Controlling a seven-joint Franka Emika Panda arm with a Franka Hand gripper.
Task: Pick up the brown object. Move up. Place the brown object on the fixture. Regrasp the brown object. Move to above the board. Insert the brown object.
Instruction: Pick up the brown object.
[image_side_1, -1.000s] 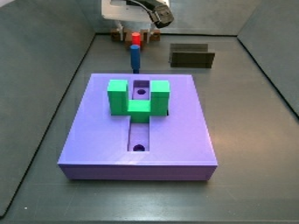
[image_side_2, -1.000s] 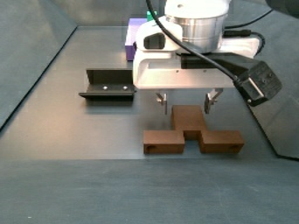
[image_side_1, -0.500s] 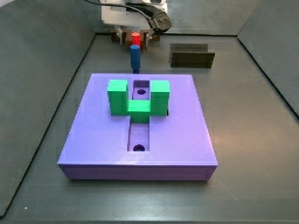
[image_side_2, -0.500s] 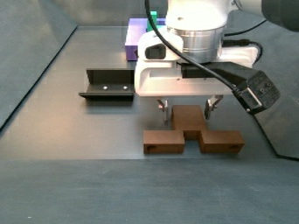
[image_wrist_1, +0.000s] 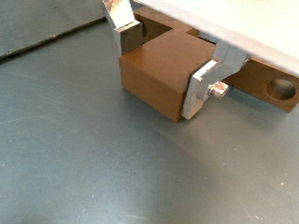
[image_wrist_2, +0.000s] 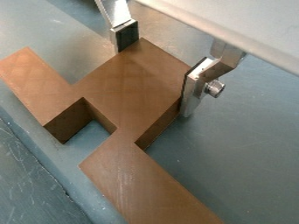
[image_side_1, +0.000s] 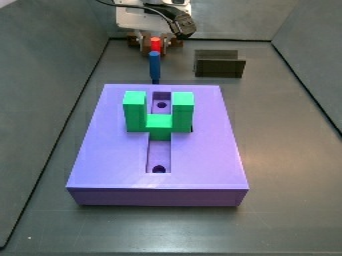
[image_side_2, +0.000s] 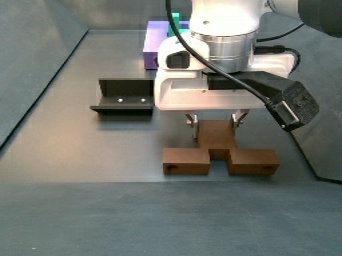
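Straddling the brown object on the floor, the gripper is closing; no writing shows.

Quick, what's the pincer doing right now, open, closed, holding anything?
Pincer: closing, lowered around the middle stem of the brown object, fingers on either side.

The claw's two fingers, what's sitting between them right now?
The stem of the brown object lies between the fingers of the claw, in both wrist views. Whether the pads touch it is unclear.

hand lowered, apparently straddling brown object
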